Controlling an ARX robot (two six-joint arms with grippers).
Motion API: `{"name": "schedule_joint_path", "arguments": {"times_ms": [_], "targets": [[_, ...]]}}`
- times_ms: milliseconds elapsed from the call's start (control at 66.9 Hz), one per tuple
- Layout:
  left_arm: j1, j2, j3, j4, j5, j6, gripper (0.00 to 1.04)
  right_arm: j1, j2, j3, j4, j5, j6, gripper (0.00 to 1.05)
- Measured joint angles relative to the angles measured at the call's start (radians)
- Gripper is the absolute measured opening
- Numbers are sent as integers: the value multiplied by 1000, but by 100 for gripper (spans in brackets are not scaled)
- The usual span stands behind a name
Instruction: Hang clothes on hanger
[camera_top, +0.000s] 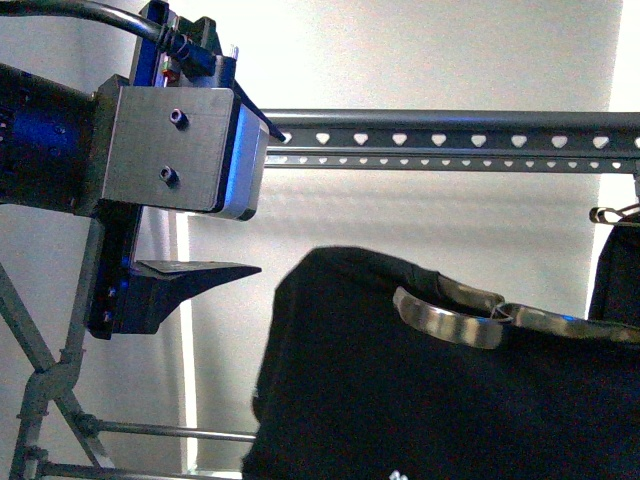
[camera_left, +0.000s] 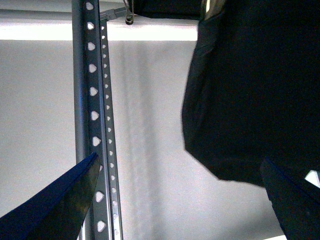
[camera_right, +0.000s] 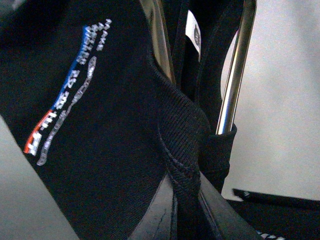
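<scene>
- Not hung yet: the shirt (camera_top: 400, 400), on its metal hanger (camera_top: 450, 318), sits below the rack's rail (camera_top: 450, 135), clear of it.
- Right gripper (camera_right: 187, 200) is clamped on the collar.
- Left gripper (camera_left: 178, 159) gapes wide, empty, beside the rail.
- Remaining, I'd judge: lift and hook it on.
- Another dark garment (camera_top: 615, 275) crowds the rail's right end.

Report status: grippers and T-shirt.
Left gripper open, empty, by rail. Right gripper shut on T-shirt collar. T-shirt below rail, not hung. Another black garment at rail's right end.
</scene>
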Motion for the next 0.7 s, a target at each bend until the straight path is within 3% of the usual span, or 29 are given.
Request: {"name": "schedule_joint_path", "arguments": {"times_ms": [179,344,702], "targets": [[0,0,0,0,-10,-4,98,-42,0,66,-143,-84,149,5],[0,0,0,0,-19,-4,98,-56,-19,129,-192,-132,426,5],[0,0,0,0,-38,-4,98,-3,-27,115,-38,-76,873,5]]}}
